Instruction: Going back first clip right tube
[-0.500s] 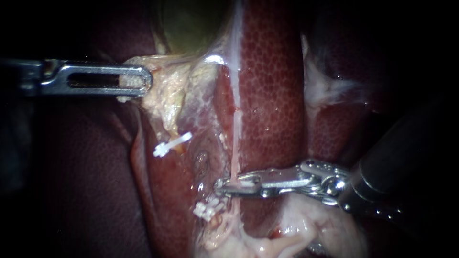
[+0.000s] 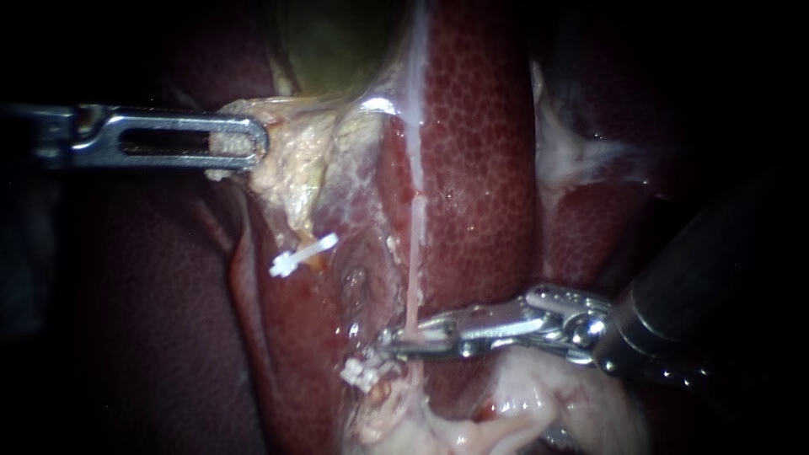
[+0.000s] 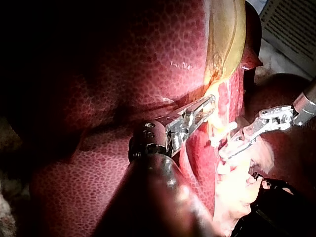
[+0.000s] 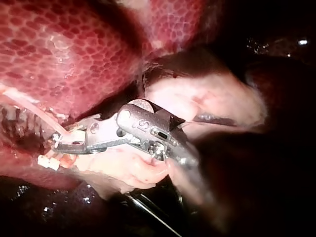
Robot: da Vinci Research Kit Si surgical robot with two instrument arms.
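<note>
Pink and thin, the right tube point(image 2: 415, 253) runs down the liver point(image 2: 480, 168) and lies between the slightly parted jaws of my right instrument point(image 2: 390, 341). I judge the retreat is due: pull straight back, without snagging. My left instrument point(image 2: 255, 141) clamps pale tissue point(image 2: 286, 177).

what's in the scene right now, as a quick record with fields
left instrument: jaws shut on pale tissue below the gallbladder
right instrument: jaws open, straddling the right tube
upper clip: white, on tissue left of the right tube
lower clip: white, just beside the right instrument's tip
liver: behind the tube
</note>
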